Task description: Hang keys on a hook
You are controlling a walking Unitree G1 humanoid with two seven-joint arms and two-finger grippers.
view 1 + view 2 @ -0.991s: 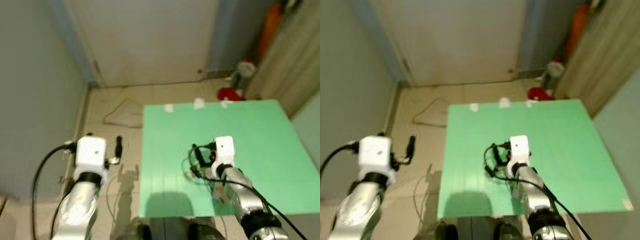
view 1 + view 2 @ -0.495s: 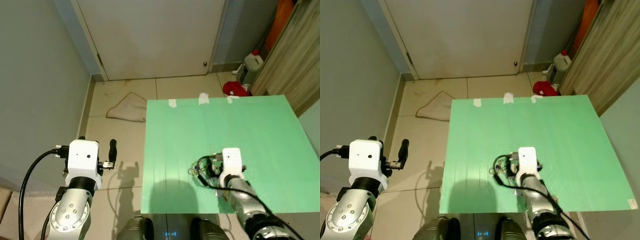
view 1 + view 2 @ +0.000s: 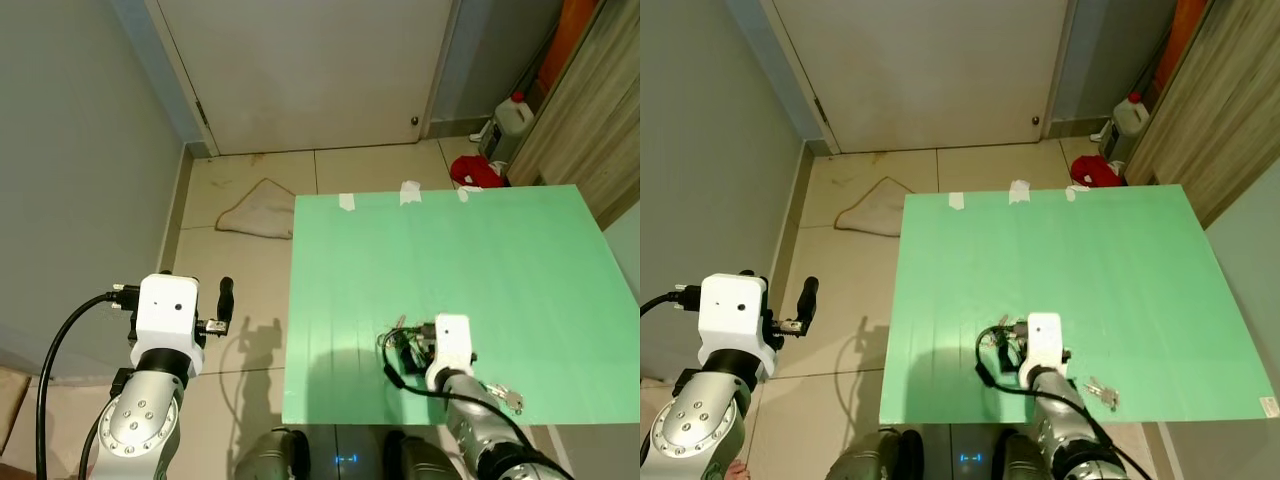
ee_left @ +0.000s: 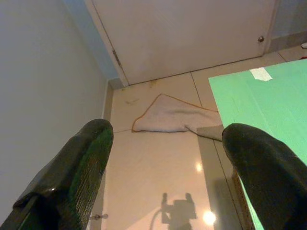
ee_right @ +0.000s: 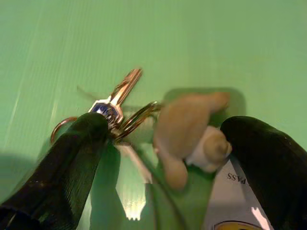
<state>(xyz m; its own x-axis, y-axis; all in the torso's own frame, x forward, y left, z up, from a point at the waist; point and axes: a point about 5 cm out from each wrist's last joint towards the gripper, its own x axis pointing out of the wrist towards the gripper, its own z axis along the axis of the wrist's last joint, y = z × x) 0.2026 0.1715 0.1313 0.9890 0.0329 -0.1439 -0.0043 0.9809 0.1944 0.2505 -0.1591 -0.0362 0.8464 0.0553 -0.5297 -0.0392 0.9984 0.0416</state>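
Note:
A key bunch [image 5: 120, 108] with a metal ring and a tan plush charm [image 5: 187, 129] lies on the green table [image 3: 480, 260] near its front edge. My right gripper [image 3: 402, 345] is low over it and open, one black finger [image 5: 72, 158] on each side of the bunch and charm. In the right eye view the bunch [image 3: 1002, 328] sits just left of the white wrist. A second small silver key set [image 3: 506, 400] lies on the table to the right of that arm. My left gripper [image 3: 224, 300] is open above the floor, left of the table.
A white door [image 3: 310, 70] stands closed straight ahead, a grey wall on the left. A crumpled cloth [image 3: 262, 210] lies on the tiled floor. A white jug [image 3: 512, 112] and a red item [image 3: 478, 172] sit beyond the table's far right corner beside wooden panelling.
The head view has steadied from blur and shifted. My right gripper has dropped closer to the table's front edge over the key bunch. The left arm has stayed put.

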